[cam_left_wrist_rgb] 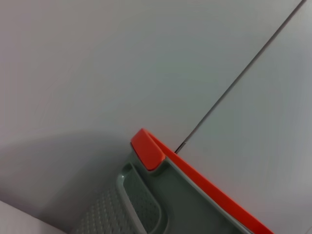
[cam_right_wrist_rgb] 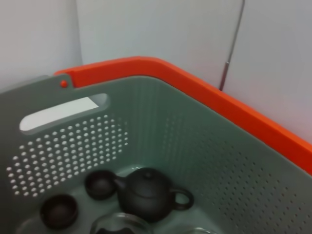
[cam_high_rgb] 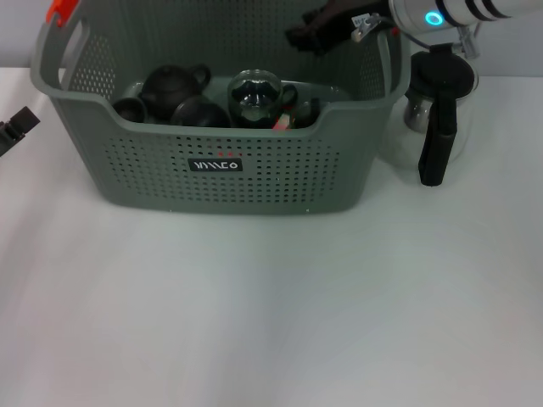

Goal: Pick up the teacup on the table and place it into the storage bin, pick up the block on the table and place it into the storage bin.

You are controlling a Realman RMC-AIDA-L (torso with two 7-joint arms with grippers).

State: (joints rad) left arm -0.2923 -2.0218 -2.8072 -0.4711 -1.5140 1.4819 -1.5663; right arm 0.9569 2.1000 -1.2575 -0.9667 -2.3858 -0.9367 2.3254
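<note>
Right gripper (cam_high_rgb: 327,34) hangs above the storage bin's (cam_high_rgb: 229,182) right rear rim; it is slightly open. Left gripper (cam_high_rgb: 17,127) sits parked just off the bin's left wall. White table (cam_high_rgb: 271,314) spreads in front of the bin; a glass pitcher (cam_high_rgb: 437,110) stands to its right. Right wrist and head views show two dark teacups (cam_right_wrist_rgb: 59,210) beside a teapot (cam_right_wrist_rgb: 146,194) inside.

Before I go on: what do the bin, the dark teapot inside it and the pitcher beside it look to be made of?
The storage bin looks like matte grey-green moulded plastic: rows of punched holes and orange trim. The teapot looks like dark unglazed clay, dull with barely any shine, though that is uncertain. The pitcher seems clear glass, see-through, with a black, probably plastic, handle.
</note>
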